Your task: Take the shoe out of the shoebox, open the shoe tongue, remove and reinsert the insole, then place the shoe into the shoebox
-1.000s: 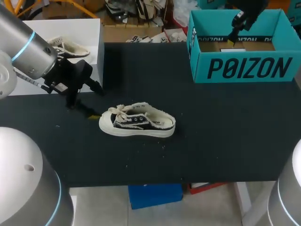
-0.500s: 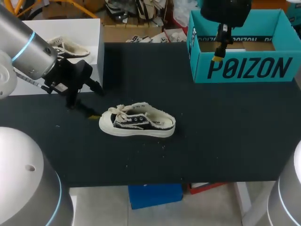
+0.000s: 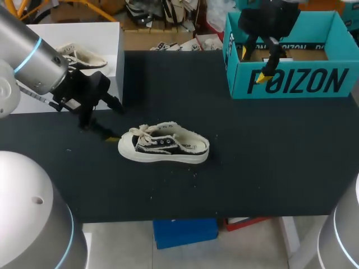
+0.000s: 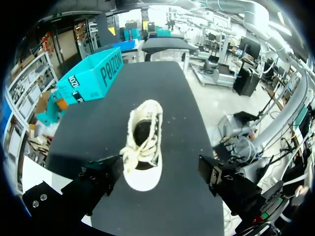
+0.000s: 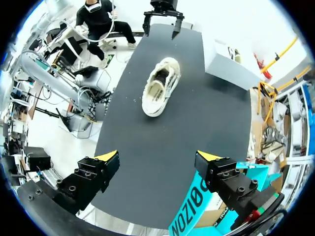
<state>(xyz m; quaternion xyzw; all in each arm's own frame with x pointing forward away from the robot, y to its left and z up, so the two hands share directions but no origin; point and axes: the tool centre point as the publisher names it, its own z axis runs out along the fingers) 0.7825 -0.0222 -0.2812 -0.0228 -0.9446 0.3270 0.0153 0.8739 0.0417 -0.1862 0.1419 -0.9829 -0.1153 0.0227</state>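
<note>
1. Lying upright on its sole near the middle of the table (image 3: 269,168), the shoe (image 3: 164,143) points its toe toward 9 o'clock.
2. The left gripper (image 4: 160,168) sits at 10 o'clock from that toe, fingers spread wide and holding nothing. One yellow tip seems to be just beside the toe, but contact is unclear.
3. The shoebox (image 3: 291,81) stands at 2 o'clock from the shoe.
4. The right gripper (image 5: 157,158) hangs over the shoebox's front wall, fingers apart and empty.
</note>
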